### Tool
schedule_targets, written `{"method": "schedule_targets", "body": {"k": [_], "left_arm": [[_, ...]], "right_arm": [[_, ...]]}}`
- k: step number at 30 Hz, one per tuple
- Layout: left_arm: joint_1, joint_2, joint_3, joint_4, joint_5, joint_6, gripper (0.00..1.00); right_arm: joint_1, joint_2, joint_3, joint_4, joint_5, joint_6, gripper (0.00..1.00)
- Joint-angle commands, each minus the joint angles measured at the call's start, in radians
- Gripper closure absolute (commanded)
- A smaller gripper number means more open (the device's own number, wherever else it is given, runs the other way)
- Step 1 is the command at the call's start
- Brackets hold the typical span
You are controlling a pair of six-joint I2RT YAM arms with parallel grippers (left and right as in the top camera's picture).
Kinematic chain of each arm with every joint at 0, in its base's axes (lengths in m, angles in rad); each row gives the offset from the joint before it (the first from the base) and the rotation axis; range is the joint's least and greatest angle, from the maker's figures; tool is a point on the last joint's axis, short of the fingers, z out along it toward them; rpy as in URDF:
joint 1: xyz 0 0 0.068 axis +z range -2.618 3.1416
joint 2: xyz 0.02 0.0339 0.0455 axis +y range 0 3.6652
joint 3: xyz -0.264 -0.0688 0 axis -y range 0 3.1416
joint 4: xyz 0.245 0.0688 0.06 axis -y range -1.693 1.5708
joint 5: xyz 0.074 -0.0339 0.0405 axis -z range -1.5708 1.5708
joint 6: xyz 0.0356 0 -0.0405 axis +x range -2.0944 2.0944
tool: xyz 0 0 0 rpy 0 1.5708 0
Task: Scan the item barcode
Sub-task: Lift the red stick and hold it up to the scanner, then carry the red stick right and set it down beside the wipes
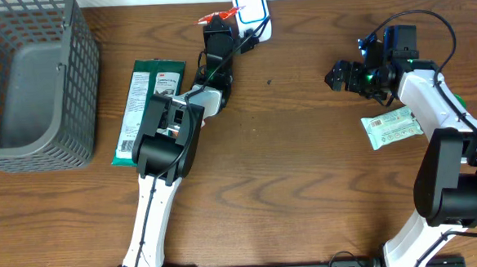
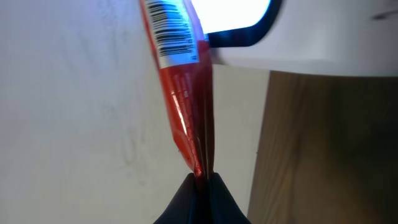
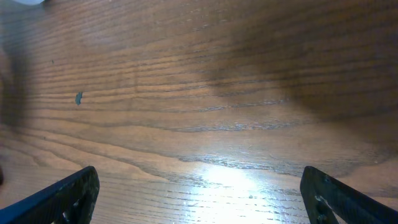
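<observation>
Red packet [image 2: 186, 118] pinched tight in the left claw [image 2: 202, 182], top centre of the overhead frame
Bottom of the left wrist view: claw tips closed on the packet's edge, then its barcode [image 2: 171, 28] at the top, right next to the white scanner [image 2: 311, 59]. Right claw [image 3: 199, 196] gaping wide over the wood surface [image 3: 186, 93], gripping nothing; pale green packet [image 1: 394, 128] lies beside that arm.

We log left arm [image 1: 167, 137], right arm [image 1: 444, 163]: same build. White links, black rounded joint housings. Black cable [image 1: 419, 14] arcs over right wrist; we spot green light [image 1: 372, 76] there. Fingers [image 3: 68, 196] dark, matte, grainy; left pair black, tapering to thin tips.
</observation>
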Motion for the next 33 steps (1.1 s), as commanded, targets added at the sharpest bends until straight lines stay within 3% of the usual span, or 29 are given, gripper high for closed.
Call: {"method": "schedule_targets", "body": {"k": [1, 5, 8, 11, 15, 17, 20, 24, 26, 29, 33], "left_arm": [[-0.004, 0.005, 0.067, 0.03, -0.062, -0.1, 0.93], [-0.017, -0.053, 0.127, 0.018, -0.107, -0.286, 0.93], [-0.047, -0.145, 0.156, -0.104, -0.152, -0.428, 0.93], [-0.087, -0.272, 0.156, -0.362, -0.169, -0.642, 0.92], [-0.148, -0.454, 0.156, -0.818, -0.117, -1.052, 0.93], [-0.173, -0.53, 0.156, -1.015, -0.032, -1.249, 0.93], [-0.195, -0.617, 0.156, -1.231, 0.209, -1.528, 0.93], [-0.196, -0.645, 0.156, -1.345, 0.482, -1.705, 0.93], [-0.196, -0.637, 0.145, -1.368, 0.56, -1.802, 0.93], [-0.212, -0.616, 0.105, -1.371, 0.634, -1.891, 0.93], [-0.251, -0.558, 0.074, -1.371, 0.655, -1.938, 0.93]], "right_arm": [[0.002, -0.019, 0.014, -0.001, 0.002, 0.006, 0.01], [0.002, -0.019, 0.014, -0.001, 0.002, 0.006, 0.01], [0.002, -0.019, 0.014, -0.001, 0.002, 0.006, 0.01], [0.002, -0.019, 0.014, -0.001, 0.002, 0.006, 0.01], [0.002, -0.019, 0.014, -0.001, 0.002, 0.006, 0.01], [0.002, -0.019, 0.014, -0.001, 0.002, 0.006, 0.01], [0.002, -0.019, 0.014, 0.003, -0.006, 0.013, 0.01], [0.002, -0.019, 0.014, -0.043, -0.1, 0.082, 0.01], [-0.011, -0.02, 0.018, -0.069, -0.221, 0.049, 0.01], [-0.071, -0.053, 0.048, -0.147, -0.393, 0.048, 0.08], [-0.172, -0.163, 0.111, -0.254, -0.428, 0.002, 0.11]]}}
